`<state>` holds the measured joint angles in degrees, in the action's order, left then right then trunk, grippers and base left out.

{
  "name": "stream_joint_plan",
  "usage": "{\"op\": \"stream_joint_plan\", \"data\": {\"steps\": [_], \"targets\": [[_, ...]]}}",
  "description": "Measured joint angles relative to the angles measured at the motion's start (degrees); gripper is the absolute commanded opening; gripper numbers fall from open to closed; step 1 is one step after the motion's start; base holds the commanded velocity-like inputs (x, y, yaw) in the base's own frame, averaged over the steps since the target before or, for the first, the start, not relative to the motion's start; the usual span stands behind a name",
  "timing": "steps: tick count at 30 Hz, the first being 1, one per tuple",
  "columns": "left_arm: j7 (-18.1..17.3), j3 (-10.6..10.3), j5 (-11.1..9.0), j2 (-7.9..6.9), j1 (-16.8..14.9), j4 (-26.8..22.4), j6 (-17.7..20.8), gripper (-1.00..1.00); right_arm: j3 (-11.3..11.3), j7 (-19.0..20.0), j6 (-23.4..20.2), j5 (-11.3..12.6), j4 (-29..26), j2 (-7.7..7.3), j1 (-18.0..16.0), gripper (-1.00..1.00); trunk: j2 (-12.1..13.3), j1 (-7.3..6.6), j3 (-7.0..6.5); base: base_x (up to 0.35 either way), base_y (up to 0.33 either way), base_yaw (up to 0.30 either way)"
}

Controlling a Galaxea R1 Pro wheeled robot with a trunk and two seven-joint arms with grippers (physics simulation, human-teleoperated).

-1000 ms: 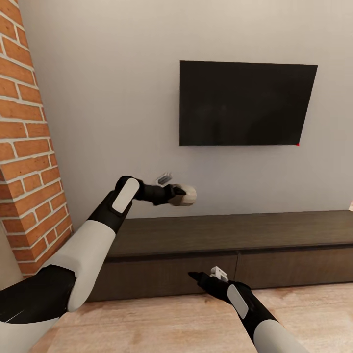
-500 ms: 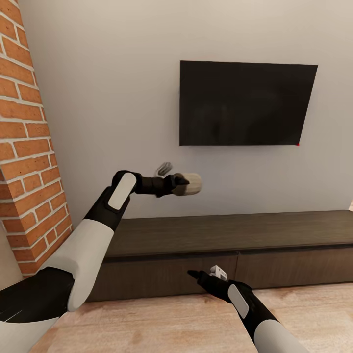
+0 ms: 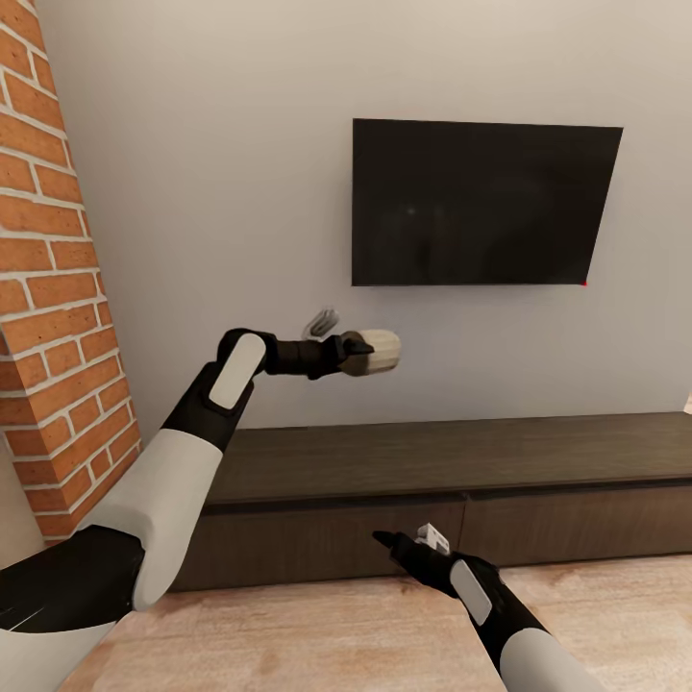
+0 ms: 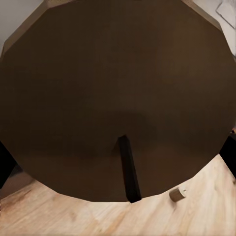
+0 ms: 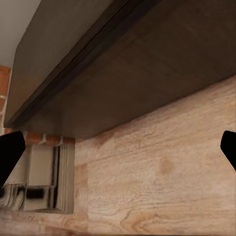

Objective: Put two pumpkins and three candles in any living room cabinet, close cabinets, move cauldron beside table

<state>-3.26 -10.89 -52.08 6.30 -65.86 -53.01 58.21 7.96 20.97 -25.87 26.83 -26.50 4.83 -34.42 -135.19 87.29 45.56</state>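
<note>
My left gripper (image 3: 354, 354) is shut on a pale beige candle (image 3: 377, 351), held in the air above the left part of the long, low dark-brown cabinet (image 3: 432, 459). In the left wrist view the candle's end (image 4: 118, 93) with its dark wick sits right up against the camera, and a second small candle (image 4: 178, 193) lies on the wood floor beyond it. My right gripper (image 3: 389, 540) is open, low in front of the cabinet's closed drawer front (image 5: 147, 73), with the fingertips (image 5: 10, 153) far apart and nothing between them.
A black TV (image 3: 481, 202) hangs on the grey wall above the cabinet. The brick fireplace (image 3: 58, 288) stands at the left, its lower edge and a metal grate (image 5: 39, 179) showing near the floor. Light wood floor (image 3: 336, 625) lies before the cabinet.
My left arm has lifted the candle a little higher and to the right. The right gripper has dipped slightly and stays before the drawer front.
</note>
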Motion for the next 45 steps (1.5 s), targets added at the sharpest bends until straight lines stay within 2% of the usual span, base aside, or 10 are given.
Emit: {"op": "stream_joint_plan", "data": {"steps": [5, 7, 9, 11, 12, 17, 24, 38, 43, 45], "targets": [[0.0, 0.1, -0.6, 0.01, 0.0, -3.7, 0.1, -1.00, 0.3, 8.0, -0.2, 0.3, 4.5, -0.04, -0.1, 1.00, 0.0, 0.00, 0.00, 0.000, 0.000, 0.000], [0.0, 0.1, -2.3, 0.00, 0.0, -4.8, 0.1, -1.00, 0.4, 9.2, -0.2, 1.3, 5.2, -0.08, -0.1, 1.00, 0.0, 0.00, 0.00, 0.000, 0.000, 0.000], [0.0, 0.1, -5.3, -0.03, 0.0, -5.6, 0.1, -1.00, 0.4, 10.0, -0.2, 4.1, 5.5, -0.10, -0.1, 1.00, 0.0, 0.00, 0.00, 0.000, 0.000, 0.000], [0.1, 0.0, -8.9, -0.06, 0.0, -6.6, 0.1, -1.00, 0.4, 11.4, -0.3, 10.8, 5.7, -0.42, -0.2, 1.00, 0.0, 0.00, 0.00, 0.000, 0.000, 0.000], [0.1, -0.1, -9.4, -0.06, 0.0, -6.8, 0.1, -1.00, 0.4, 12.2, -0.3, 12.3, 5.7, -0.60, -0.2, 1.00, 0.0, 0.00, 0.00, 0.000, 0.000, 0.000], [0.1, -0.1, -9.6, -0.07, 0.0, -8.0, 0.0, -1.00, 0.5, 14.0, -0.3, 15.4, 5.8, -0.94, -0.2, 1.00, 0.0, 0.00, 0.00, 0.000, 0.000, 0.000], [0.3, 0.0, -9.7, 0.01, 0.0, -8.2, -0.1, -1.00, 3.8, 13.9, 0.4, 22.1, 5.8, -0.82, -0.2, 1.00, 0.0, 0.00, 0.00, 0.000, 0.000, 0.000], [0.2, 0.1, -10.1, 0.01, 0.0, -8.2, -0.1, -1.00, 4.2, 14.2, 9.2, 22.6, 5.5, -0.81, -0.2, 1.00, -5.6, 3.07, 2.51, 0.000, 0.000, 0.000], [0.0, 0.0, -10.2, -0.06, 0.0, -8.2, 0.0, -1.00, 4.3, 23.5, 9.1, 22.7, 5.5, -0.87, -0.2, 1.00, -7.6, 4.17, 3.41, 0.000, 0.000, 0.000], [0.0, 0.0, -10.2, -0.07, 0.0, -8.2, 0.0, -1.00, 4.3, 24.4, 9.0, 22.7, 5.5, -0.88, -0.2, 1.00, -8.0, 4.39, 3.59, 0.000, 0.000, 0.000]]}}
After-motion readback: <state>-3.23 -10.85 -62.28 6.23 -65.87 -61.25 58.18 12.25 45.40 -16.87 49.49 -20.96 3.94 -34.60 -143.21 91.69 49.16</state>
